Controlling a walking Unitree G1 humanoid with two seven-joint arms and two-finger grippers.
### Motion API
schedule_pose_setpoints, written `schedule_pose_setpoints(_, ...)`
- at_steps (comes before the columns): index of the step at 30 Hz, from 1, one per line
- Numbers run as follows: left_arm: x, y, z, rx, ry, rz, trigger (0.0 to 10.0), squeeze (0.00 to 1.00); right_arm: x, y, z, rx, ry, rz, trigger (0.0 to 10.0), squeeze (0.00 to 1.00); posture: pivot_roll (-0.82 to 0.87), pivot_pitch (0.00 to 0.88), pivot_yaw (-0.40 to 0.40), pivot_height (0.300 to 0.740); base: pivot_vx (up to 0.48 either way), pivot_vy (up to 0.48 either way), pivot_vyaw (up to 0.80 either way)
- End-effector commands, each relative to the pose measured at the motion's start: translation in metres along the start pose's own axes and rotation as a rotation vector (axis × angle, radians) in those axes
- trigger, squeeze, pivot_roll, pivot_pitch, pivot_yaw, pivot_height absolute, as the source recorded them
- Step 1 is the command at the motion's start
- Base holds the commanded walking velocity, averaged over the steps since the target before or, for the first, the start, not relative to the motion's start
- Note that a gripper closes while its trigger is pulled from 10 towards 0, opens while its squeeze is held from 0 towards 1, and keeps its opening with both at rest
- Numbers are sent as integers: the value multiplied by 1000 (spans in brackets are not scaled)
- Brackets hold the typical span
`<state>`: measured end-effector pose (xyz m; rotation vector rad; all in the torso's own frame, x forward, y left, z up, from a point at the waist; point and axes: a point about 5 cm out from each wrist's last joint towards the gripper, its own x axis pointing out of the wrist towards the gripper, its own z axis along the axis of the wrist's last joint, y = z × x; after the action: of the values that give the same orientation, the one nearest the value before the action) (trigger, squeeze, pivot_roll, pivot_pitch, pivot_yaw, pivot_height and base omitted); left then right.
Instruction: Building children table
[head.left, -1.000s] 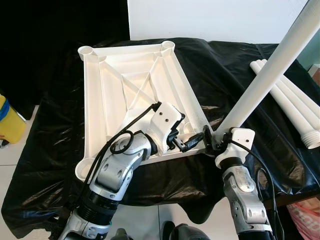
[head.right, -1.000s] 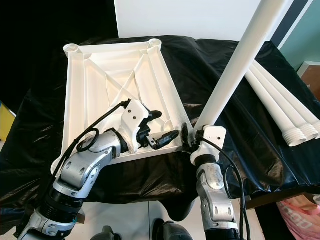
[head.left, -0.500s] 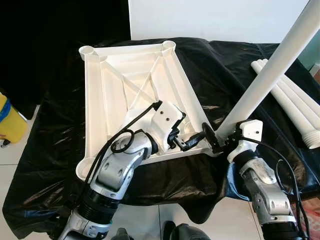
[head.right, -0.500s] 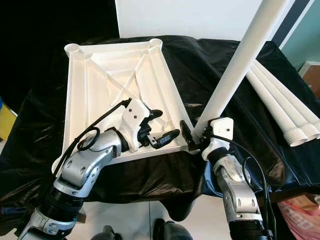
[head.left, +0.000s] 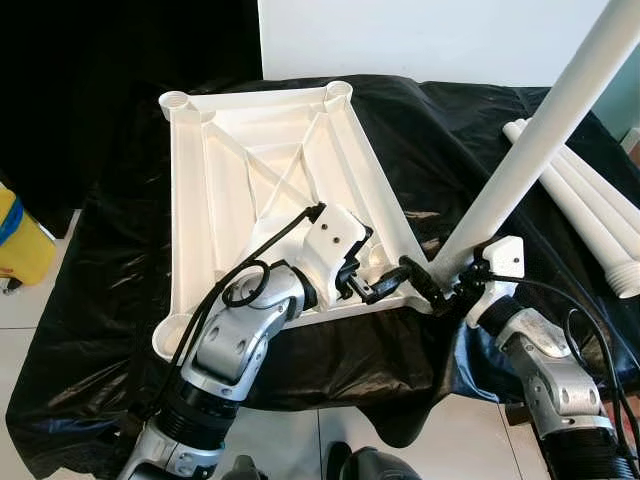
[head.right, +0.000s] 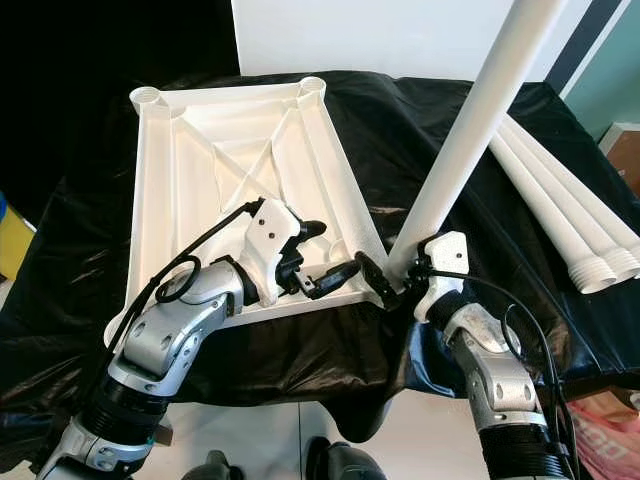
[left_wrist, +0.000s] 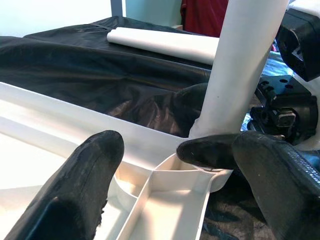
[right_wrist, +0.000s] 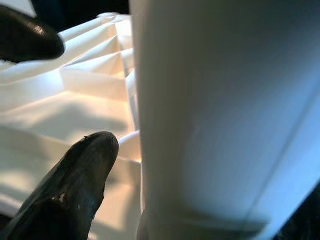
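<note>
— Where's the tabletop (head.left: 262, 190)?

— Upside down on the black cloth (head.left: 110, 300). One leg (head.left: 530, 140) stands tilted in the near corner socket; I'd say it isn't seated yet.

— And the grippers?

— The right gripper (head.left: 432, 285) is open by the leg's foot. The left gripper (head.left: 372, 285) has its fingers apart, straddling the tabletop's rim by that corner.

— Much left?

— Most of it, I reckon. The spare legs (head.left: 590, 215) lie side by side on the cloth, and the far sockets (head.left: 337, 92) stand open.

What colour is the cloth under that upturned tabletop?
Black and glossy cloth, clearest in the left eye view.
</note>
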<state>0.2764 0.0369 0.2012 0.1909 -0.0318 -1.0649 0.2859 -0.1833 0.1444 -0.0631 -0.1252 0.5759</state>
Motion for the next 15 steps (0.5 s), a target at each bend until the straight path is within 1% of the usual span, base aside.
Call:
schedule_pose_setpoints(1,1,-3,3,4,-9,-1,10000,0,-1,-2,-1,-1,3,10,5137,0,21,142,-84,740,0,0,0)
schedule_pose_setpoints(2,1,-4,3,5,-10,-2,10000,0,-1,-3,-1,-1,3,14,2471,0,20,143,-82,740,0,0,0)
schedule_pose_setpoints(3,1,-4,3,5,-10,-3,10000,0,-1,-4,-1,-1,3,16,2471,0,20,143,-82,740,0,0,0)
schedule_pose_setpoints(4,1,-4,3,5,-10,-3,10000,0,-1,-5,-1,-2,6,18,0,0,19,143,-82,740,0,0,0)
schedule_pose_setpoints(11,2,-5,3,4,-12,-3,10000,0,-6,-7,-9,24,26,18,0,0,16,142,-83,740,0,0,0)
schedule_pose_setpoints(15,2,-5,3,3,-10,-4,10000,0,-9,-4,-15,53,36,1,0,0,14,141,-79,740,0,0,0)
